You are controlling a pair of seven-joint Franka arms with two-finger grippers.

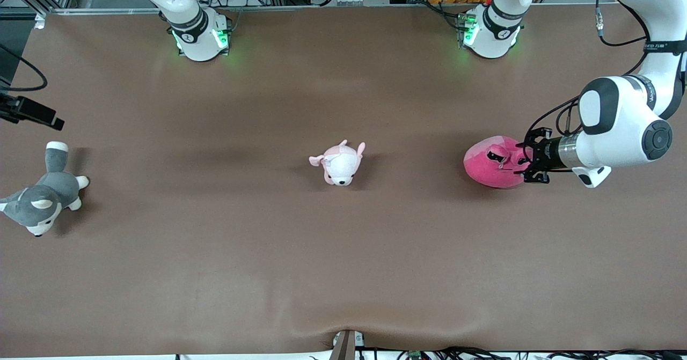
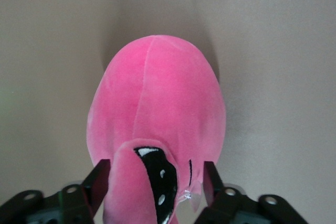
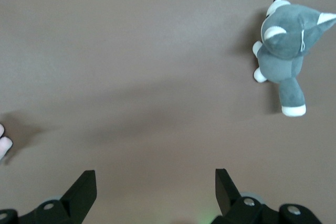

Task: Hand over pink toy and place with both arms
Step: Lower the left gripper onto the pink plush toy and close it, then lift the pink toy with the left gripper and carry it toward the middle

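Pink toy [image 1: 491, 164] at the left arm's end of the table, its flap end between the spread fingers of the left gripper [image 2: 155, 182]. Soft, light; squeeze its bulk. Right gripper [image 3: 155, 184] waits, spread.

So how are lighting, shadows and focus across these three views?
Front view: even light, soft shadows beside each plush, green base glow. Left wrist view: pink toy sharp, shadow on the table beside it. Right wrist view: husky clear, faint shadows.
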